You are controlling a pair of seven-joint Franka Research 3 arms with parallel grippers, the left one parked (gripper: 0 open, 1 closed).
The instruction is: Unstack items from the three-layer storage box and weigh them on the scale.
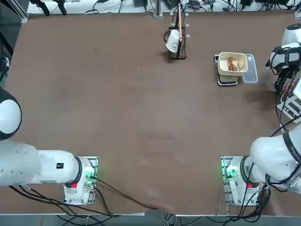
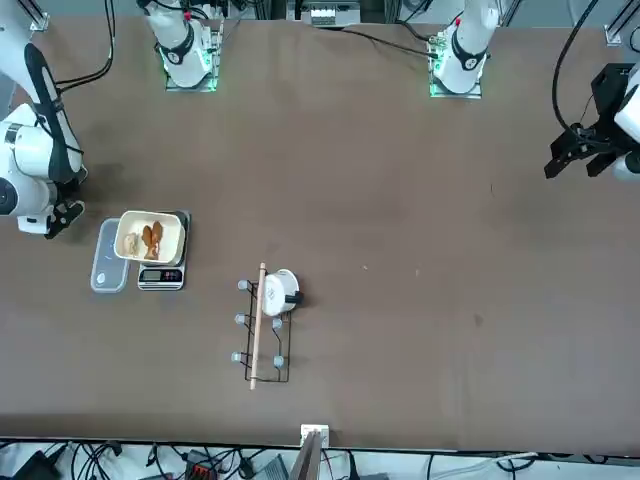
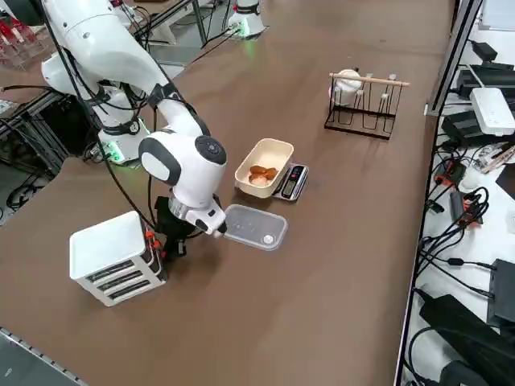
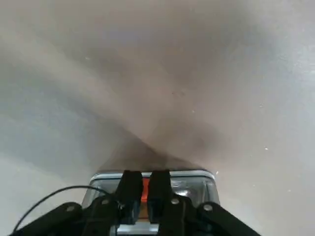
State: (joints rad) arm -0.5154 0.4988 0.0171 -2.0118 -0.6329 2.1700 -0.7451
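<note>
The white three-layer storage box [image 3: 113, 256] stands near the table's right edge; only a corner shows in the top view [image 1: 292, 106]. My right gripper [image 3: 166, 241] is at the box's drawer fronts. In the wrist view my gripper [image 4: 145, 191] is shut, its black fingers [image 4: 131, 189] pinching a red-orange tab [image 4: 144, 192] on a drawer. The grey scale [image 3: 291, 182] carries the cream bowl [image 3: 278, 149], which holds a reddish-brown lumpy piece [image 2: 155, 237] and a tan bun-like piece [image 2: 132, 243]. The bowl [image 1: 233, 56] and scale [image 1: 228, 80] also show from above.
A translucent lid [image 3: 256, 227] lies flat between the scale and the storage box. A black wire stand [image 1: 178, 44] with a white cup [image 2: 282, 292] and a wooden rod stands left of the scale. Cables and power bricks lie beyond the table's far edge.
</note>
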